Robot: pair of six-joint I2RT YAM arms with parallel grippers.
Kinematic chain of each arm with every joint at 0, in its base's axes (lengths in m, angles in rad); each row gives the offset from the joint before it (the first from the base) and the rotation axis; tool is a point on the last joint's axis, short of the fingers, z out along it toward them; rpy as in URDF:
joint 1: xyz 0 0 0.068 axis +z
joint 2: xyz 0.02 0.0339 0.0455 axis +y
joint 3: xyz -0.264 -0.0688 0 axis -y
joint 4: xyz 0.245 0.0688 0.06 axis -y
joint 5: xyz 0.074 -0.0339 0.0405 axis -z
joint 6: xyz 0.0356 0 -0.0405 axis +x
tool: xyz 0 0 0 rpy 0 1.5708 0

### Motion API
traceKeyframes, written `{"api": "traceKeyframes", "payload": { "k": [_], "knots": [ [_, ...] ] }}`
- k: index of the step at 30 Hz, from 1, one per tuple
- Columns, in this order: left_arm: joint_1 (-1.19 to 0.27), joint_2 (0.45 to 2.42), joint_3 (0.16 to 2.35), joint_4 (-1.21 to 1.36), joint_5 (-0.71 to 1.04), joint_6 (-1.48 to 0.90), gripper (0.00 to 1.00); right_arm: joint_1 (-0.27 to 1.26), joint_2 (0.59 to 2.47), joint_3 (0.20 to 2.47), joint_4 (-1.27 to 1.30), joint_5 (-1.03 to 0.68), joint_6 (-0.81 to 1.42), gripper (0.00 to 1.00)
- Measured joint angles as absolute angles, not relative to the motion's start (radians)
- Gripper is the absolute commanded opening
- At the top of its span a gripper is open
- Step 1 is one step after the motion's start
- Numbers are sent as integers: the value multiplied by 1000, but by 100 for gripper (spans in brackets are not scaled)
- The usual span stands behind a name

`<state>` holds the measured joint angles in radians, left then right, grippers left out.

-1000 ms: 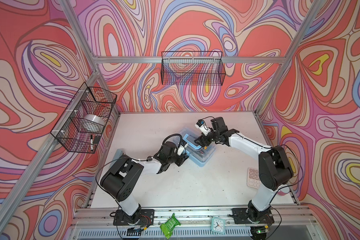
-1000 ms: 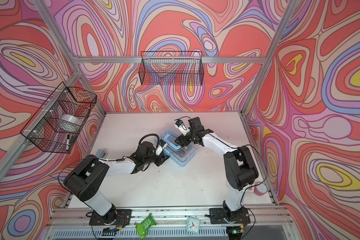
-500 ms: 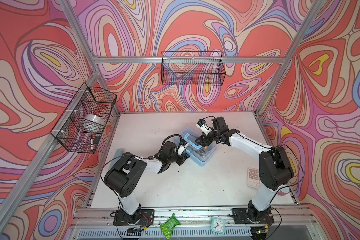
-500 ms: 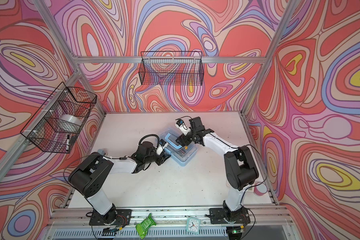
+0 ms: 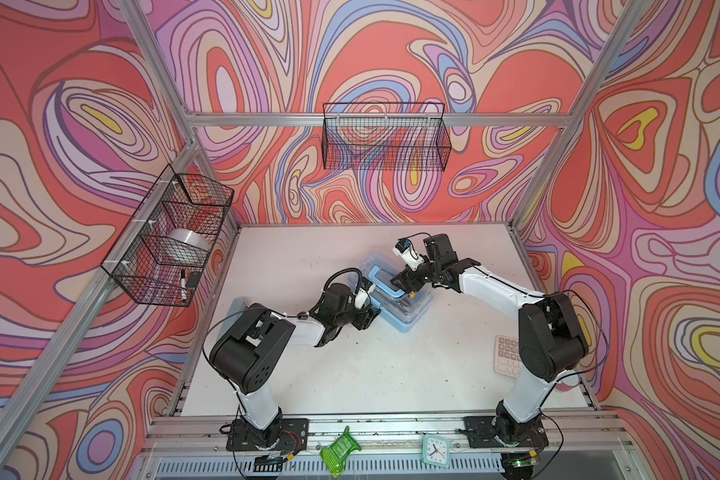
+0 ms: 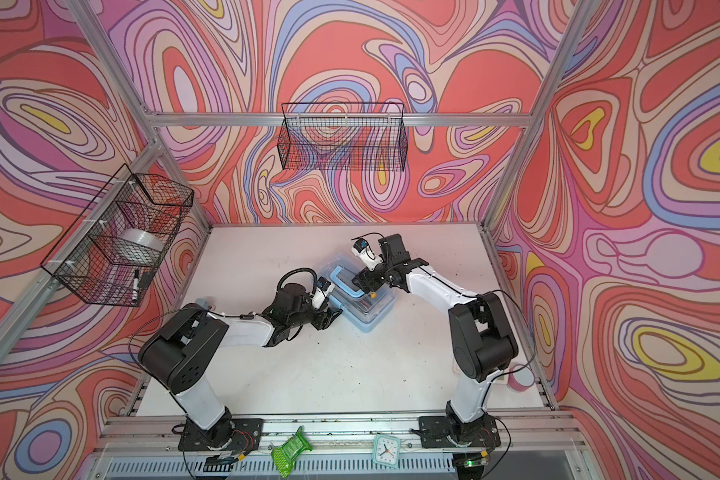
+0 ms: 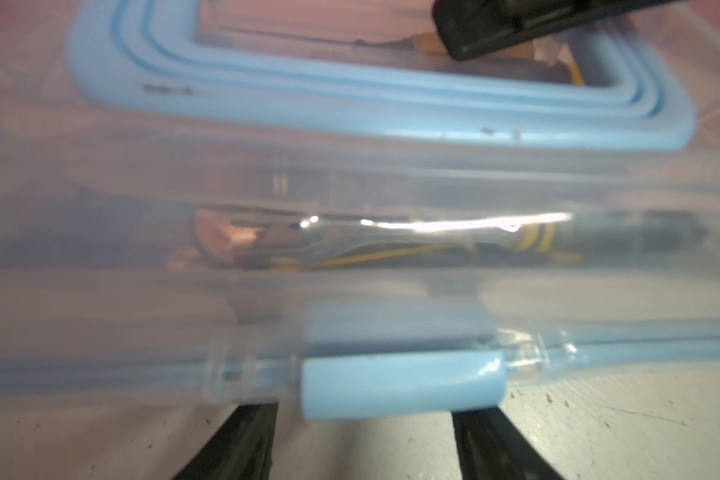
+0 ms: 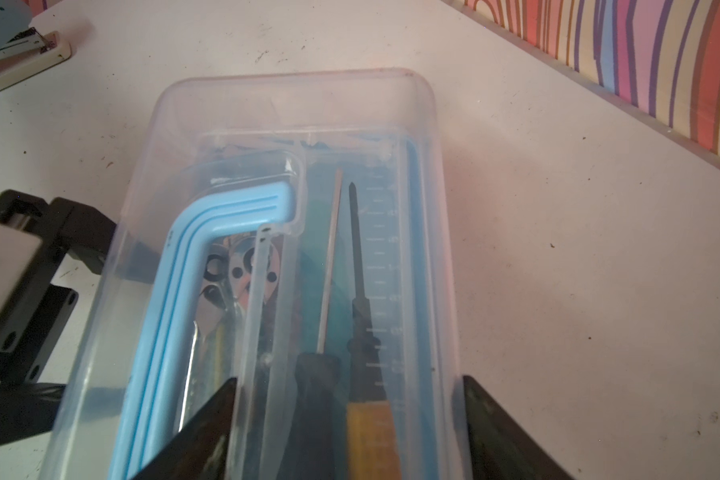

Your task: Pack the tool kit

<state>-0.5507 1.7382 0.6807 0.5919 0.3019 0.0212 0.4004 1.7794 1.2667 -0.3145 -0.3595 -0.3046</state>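
The tool kit (image 5: 406,309) (image 6: 368,311) lies in the middle of the table, a light blue box with its clear lid (image 8: 292,124) down and the blue handle (image 8: 175,316) (image 7: 350,108) flat on top. Through the lid show two screwdrivers (image 8: 356,286) and shiny ratchet heads (image 8: 242,270). My left gripper (image 5: 371,318) (image 7: 366,449) is open at the box's near-left side. Its fingers (image 7: 242,440) flank a blue latch (image 7: 400,384), their tips hidden behind it. My right gripper (image 5: 404,284) (image 8: 350,440) is open over the lid, one finger beside the handle, the other past the box's edge.
A grey-blue stapler (image 8: 1,41) lies at the table's left side, mostly behind the left arm. A pink calculator (image 5: 506,355) sits near the right arm's base. Wire baskets hang on the back wall (image 5: 385,137) and left wall (image 5: 171,237).
The left gripper's jaws have spread wider at the latch, and the left arm has shifted slightly. The right arm and the box have not moved.
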Motion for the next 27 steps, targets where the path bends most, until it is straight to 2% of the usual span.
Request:
{"api": "traceKeyframes", "payload": {
  "k": [13,22,27],
  "knots": [
    [-549,1647,614,596,217,2,92,411,1779,1267,-313,-356,-284,64],
    [-545,1562,568,575,135,-29,92,415,1780,1268,-311,-352,-266,67],
    [-543,1529,569,514,57,-68,90,418,1782,1277,-319,-344,-244,73]
  ]
}}
